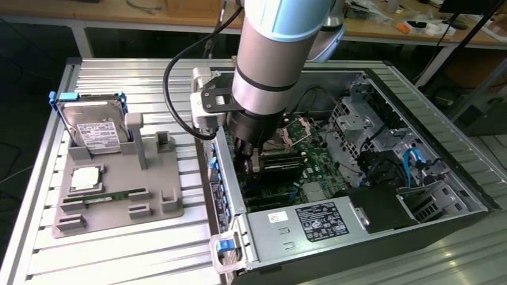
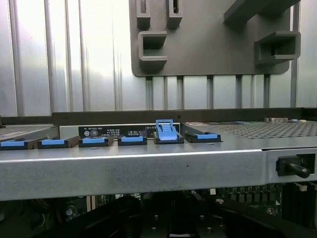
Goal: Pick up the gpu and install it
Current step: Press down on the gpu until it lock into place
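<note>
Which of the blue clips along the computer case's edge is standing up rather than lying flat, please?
The fifth blue clip, counted from the end with the four flat ones; it stands raised above the row while the others lie flat.

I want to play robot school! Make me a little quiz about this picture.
1. True or false: the pincer is down inside the open computer case.
2. What leans upright in the grey holder? A) hard drive B) fan C) screwdriver
3. Fill in: the slot clips along the case edge are coloured ____.

Key: 1 true; 2 A, the hard drive; 3 blue.
</note>
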Controlling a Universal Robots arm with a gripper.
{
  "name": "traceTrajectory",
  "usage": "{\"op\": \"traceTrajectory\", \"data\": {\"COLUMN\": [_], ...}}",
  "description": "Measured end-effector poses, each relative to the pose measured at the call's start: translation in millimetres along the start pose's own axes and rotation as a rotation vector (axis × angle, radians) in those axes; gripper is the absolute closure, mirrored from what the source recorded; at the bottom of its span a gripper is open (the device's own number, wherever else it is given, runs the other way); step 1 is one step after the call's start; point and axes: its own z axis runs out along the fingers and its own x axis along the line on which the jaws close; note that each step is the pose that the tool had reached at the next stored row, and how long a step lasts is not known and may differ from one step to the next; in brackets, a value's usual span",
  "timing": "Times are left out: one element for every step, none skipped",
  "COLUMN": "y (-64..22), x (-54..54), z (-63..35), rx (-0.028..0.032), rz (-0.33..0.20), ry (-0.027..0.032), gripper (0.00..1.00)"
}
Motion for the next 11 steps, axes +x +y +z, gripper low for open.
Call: {"op": "traceTrajectory", "data": {"y": [0.0, 0.0, 0.0, 0.0, 0.1, 0.0, 0.0, -0.2, 0.0, -0.1, 0.0], "x": [0.0, 0.0, 0.0, 0.0, 0.2, 0.2, 0.2, -0.1, -0.5, -0.6, -0.6], "z": [0.1, 0.2, 0.3, 0.7, 2.8, 3.4, 3.5, 1.6, -5.5, -7.3, -7.5], "rx": [0.0000, 0.0002, 0.0003, 0.0003, -0.0004, 0.0000, 0.0002, 0.0013, 0.0004, 0.0006, 0.0003], "rz": [0.000, 0.000, 0.000, 0.000, 0.000, 0.000, 0.000, 0.000, 0.000, 0.000, 0.000], "ry": [-0.0001, -0.0004, -0.0005, -0.0006, -0.0004, -0.0010, -0.0013, -0.0028, -0.0015, -0.0017, -0.0014], "gripper": [0.90, 0.90, 0.90, 0.90, 0.90, 0.90, 0.90, 0.90, 0.90, 0.90, 0.90]}}
